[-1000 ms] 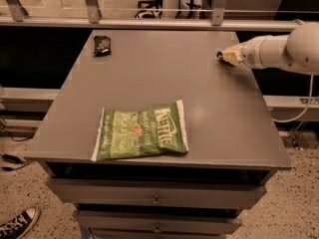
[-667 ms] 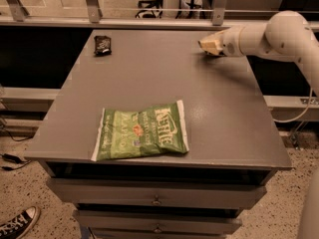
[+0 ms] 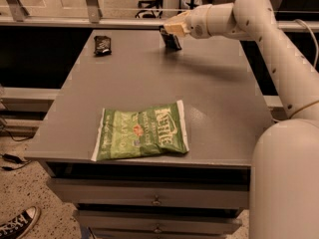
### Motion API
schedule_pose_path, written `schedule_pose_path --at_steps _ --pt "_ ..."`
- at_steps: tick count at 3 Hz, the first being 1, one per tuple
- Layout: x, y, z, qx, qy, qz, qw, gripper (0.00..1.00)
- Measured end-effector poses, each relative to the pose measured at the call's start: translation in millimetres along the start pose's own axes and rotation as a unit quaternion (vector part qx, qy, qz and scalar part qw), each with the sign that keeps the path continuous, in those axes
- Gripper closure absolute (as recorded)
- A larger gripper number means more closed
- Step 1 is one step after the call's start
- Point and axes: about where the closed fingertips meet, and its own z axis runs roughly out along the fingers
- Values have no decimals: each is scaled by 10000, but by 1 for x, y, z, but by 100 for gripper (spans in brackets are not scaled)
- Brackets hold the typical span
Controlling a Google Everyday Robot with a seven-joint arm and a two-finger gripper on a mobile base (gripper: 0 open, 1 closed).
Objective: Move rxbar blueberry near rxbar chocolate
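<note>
Claw (image 3: 168,29) – above the far edge of the worktop (image 3: 219,98), well beyond the Kettle chip bag (image 3: 142,131) and slightly to the bag's right. The cream fingers are pressed onto the top end of the rxbar blueberry (image 3: 172,40), pinching it. The gap between them is no wider than the wrapper.

Rxbar blueberry – a dark wrapper hanging tilted below the claw. Its lower end is at or just above the worktop surface, and I cannot tell whether it touches.

Rxbar chocolate (image 3: 102,45) – lies flat on the worktop, beyond the chip bag and to the bag's left, near the far-left corner. It is well apart from the held bar, with bare grey surface between the two.

Kettle chip bag – green, lying flat with its label up, near the front edge of the worktop.

Arm (image 3: 261,39) – white, reaching in from the right of the bag and bending at an elbow toward the far edge.

Drawer fronts (image 3: 154,198) sit below the bag's edge of the worktop. A black-and-white sneaker (image 3: 17,223) is on the floor, lower left of the bag.
</note>
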Motion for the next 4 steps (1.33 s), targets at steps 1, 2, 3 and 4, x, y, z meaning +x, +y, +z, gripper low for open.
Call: schedule_pose_path --at_steps 1,2,3,4 --pt "-14 27 7 -408 -22 -221 9989 100" --pt "-18 63 13 -819 104 -500 9953 100" --pt "-15 100 18 -1090 250 -832 9902 100" --pt "0 141 37 -1450 385 -1167 9818 100"
